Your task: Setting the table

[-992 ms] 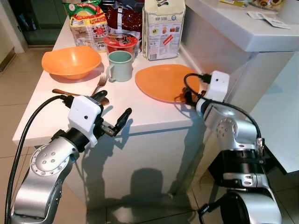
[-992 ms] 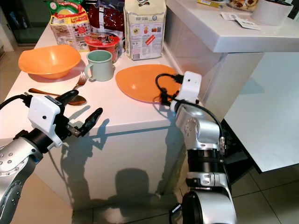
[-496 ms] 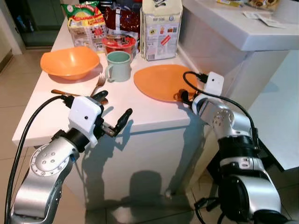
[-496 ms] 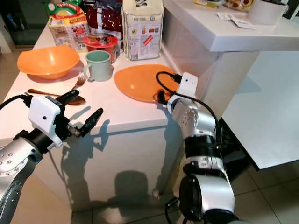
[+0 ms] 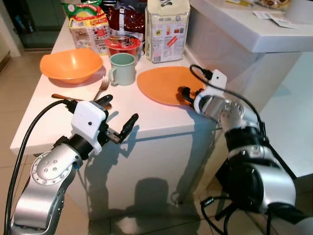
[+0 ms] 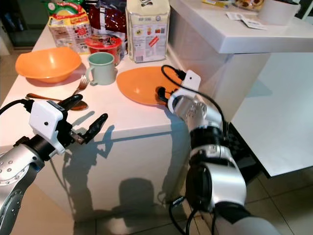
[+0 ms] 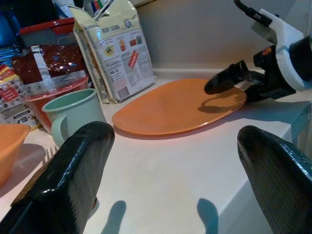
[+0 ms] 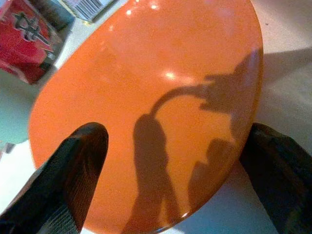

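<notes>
A flat orange plate point(image 5: 164, 84) lies on the white table point(image 5: 54, 125), near its right edge. My right gripper point(image 5: 186, 94) is open at the plate's near right rim, and its fingers point(image 8: 73, 165) stand wide apart on either side of the plate point(image 8: 161, 92). My left gripper point(image 5: 117, 112) hangs open over the table's front edge with nothing between its fingers point(image 7: 73, 165). Behind it lie a wooden-handled spoon point(image 5: 68, 98) and a fork point(image 5: 103, 88). An orange bowl point(image 5: 71, 64) and a pale green mug point(image 5: 122, 68) stand further back.
Food packs, a red noodle cup point(image 5: 123, 45) and a tall paper bag point(image 5: 167, 29) crowd the table's far end. A higher white counter point(image 5: 244, 29) rises right beside the plate. Tiled floor lies around the table.
My right gripper has moved left and further in over the plate's rim, its wrist turning. The left arm has stayed still. The camera shifted slightly.
</notes>
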`<state>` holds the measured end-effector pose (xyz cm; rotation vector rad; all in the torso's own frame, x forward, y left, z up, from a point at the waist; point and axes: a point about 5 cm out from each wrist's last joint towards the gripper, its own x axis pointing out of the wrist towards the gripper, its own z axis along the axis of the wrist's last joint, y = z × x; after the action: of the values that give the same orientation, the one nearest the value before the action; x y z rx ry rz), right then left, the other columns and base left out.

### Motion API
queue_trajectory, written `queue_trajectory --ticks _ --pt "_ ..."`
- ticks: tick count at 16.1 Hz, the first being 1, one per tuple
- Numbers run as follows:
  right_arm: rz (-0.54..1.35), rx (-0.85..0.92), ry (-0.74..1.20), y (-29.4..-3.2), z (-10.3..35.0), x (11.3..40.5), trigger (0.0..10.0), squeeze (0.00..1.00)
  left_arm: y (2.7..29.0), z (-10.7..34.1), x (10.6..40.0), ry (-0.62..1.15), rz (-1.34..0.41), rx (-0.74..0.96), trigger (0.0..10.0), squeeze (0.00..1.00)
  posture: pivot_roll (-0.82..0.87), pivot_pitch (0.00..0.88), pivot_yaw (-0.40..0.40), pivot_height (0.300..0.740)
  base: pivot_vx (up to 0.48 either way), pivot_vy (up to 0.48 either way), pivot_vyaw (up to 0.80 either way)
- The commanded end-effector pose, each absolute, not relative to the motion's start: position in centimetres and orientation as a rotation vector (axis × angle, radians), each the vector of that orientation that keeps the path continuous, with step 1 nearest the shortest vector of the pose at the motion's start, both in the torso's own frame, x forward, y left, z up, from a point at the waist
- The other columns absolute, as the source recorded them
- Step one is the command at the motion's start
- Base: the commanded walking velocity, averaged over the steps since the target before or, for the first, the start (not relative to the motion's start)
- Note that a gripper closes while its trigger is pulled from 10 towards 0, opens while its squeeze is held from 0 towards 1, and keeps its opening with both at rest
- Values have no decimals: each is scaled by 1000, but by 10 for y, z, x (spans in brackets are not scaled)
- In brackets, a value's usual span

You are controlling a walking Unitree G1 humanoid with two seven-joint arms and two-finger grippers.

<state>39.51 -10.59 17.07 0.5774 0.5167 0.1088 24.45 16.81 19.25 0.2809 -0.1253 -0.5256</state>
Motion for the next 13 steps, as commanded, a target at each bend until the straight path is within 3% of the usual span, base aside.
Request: queue_trajectory --ticks 1,5,6,7,8,13 --pt "125 616 551 -103 169 396 10000 0 165 195 243 -140 -547 293 10000 0 95 0 -69 740 0 0 0" --pt "114 731 609 -103 159 393 9765 0 164 195 242 -140 -552 291 10000 0 97 0 -70 740 0 0 0" --pt "112 766 614 -104 157 392 4902 0 163 194 241 -137 -563 288 10000 0 97 0 -70 740 0 0 0" --pt "111 774 616 -104 157 392 4902 0 163 194 241 -136 -567 287 10000 0 97 0 -70 740 0 0 0" --pt "107 784 616 -106 156 392 0 0 162 193 240 -130 -584 284 10000 0 95 0 -67 740 0 0 0" --pt "95 817 622 -109 153 391 0 0 160 192 239 -124 -600 280 10000 0 95 0 -64 740 0 0 0"
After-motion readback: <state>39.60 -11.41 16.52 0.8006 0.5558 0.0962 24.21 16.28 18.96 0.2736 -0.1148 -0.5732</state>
